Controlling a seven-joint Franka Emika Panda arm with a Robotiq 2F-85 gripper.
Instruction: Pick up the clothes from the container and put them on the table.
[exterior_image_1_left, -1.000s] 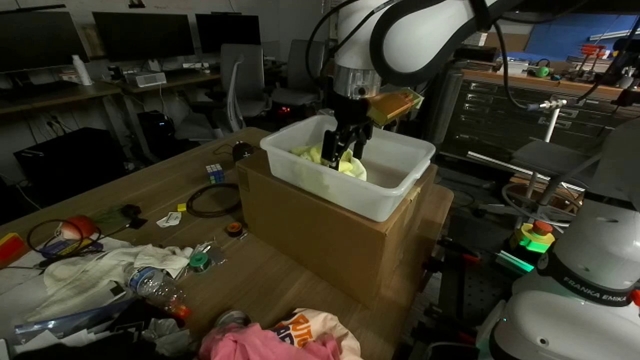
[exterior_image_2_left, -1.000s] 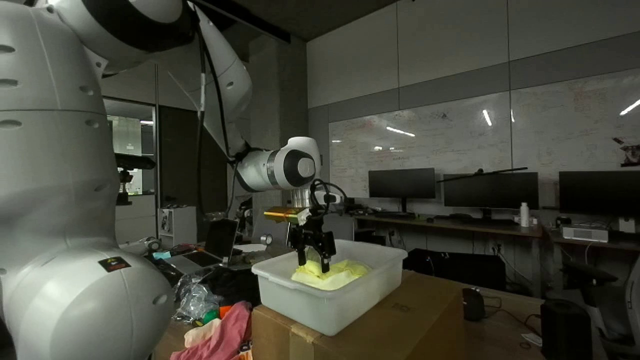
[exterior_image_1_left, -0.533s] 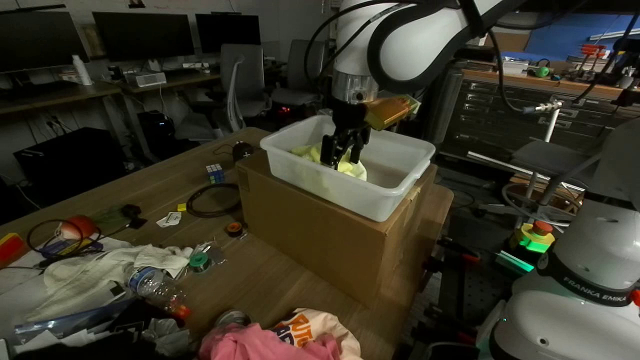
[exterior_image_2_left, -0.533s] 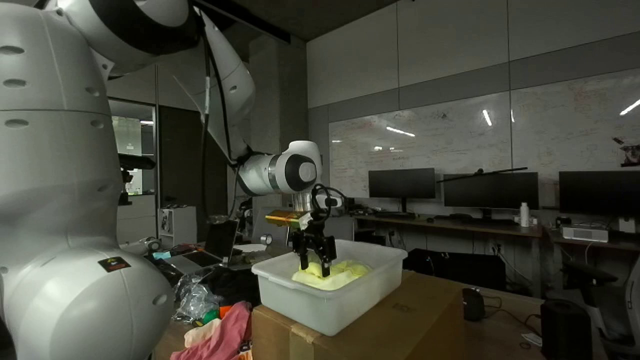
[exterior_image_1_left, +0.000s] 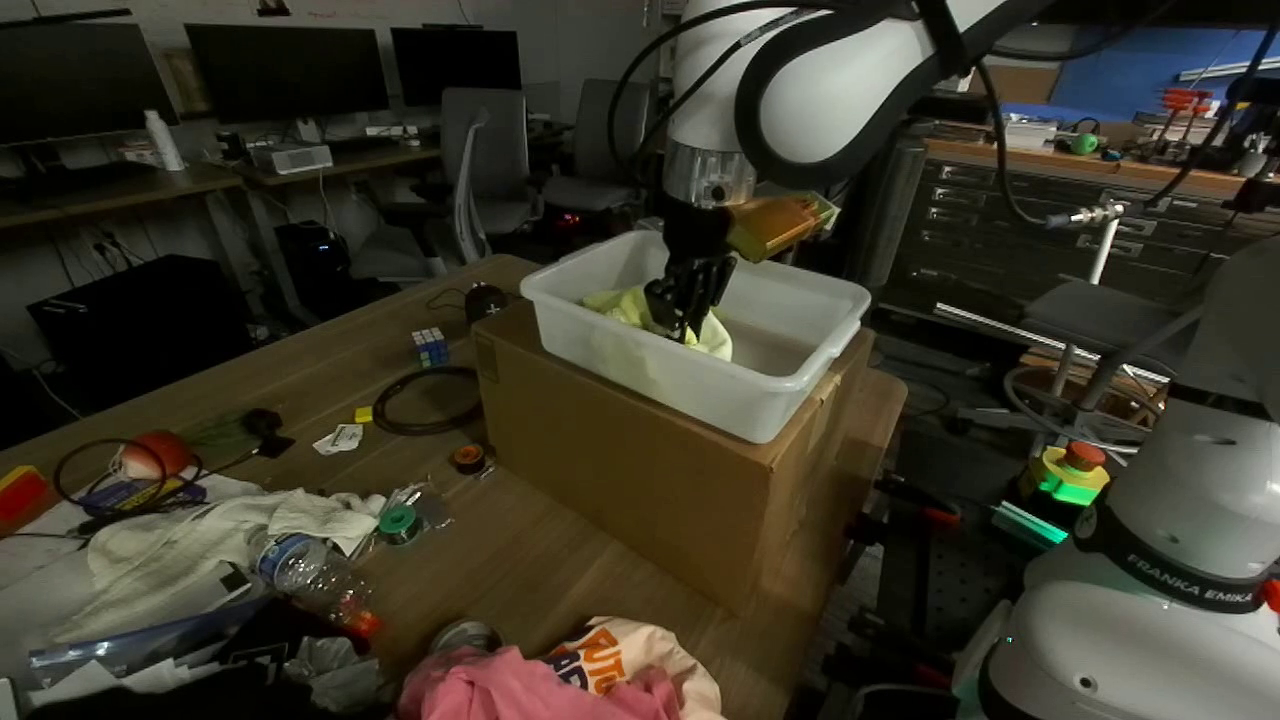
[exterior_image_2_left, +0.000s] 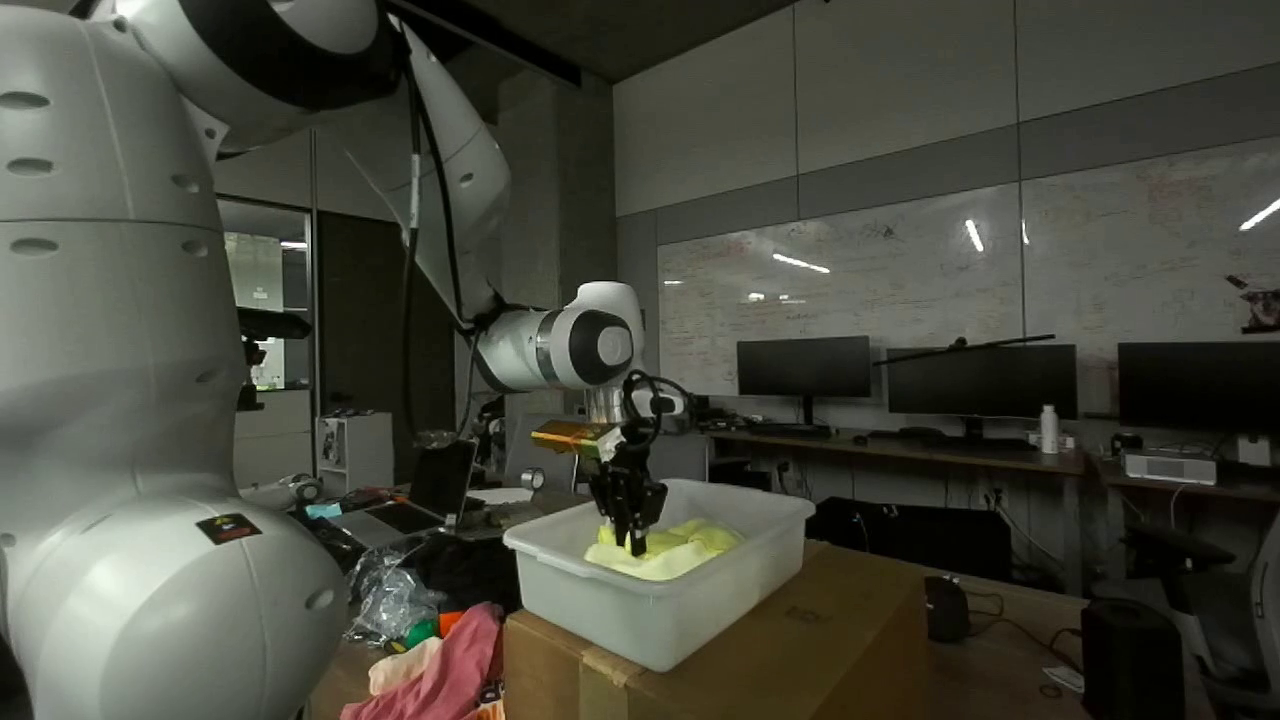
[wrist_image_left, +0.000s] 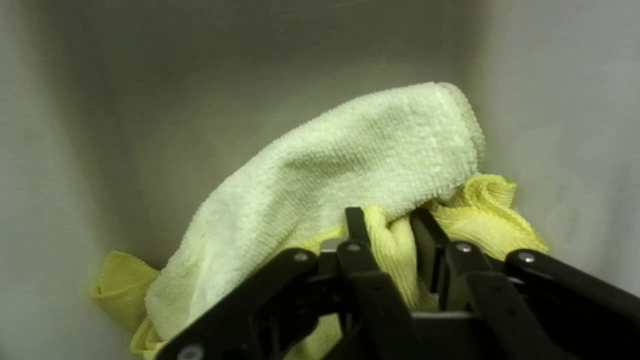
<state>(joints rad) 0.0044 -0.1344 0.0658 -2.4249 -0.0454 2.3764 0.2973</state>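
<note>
yellow cloth: likely light, limp, slow to slip, hard to harm | hold: by its raised folds, where the gripper is clenched on it | white cloth touching, may drag along | place: in the container, below its rim, between the long edges

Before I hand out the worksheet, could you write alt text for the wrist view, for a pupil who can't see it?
Black fingers, reaching in from the bottom edge, pinch a fold of yellow cloth inside a pale bin. A crumpled white cloth lies against it, with more yellow showing at both ends.
</note>
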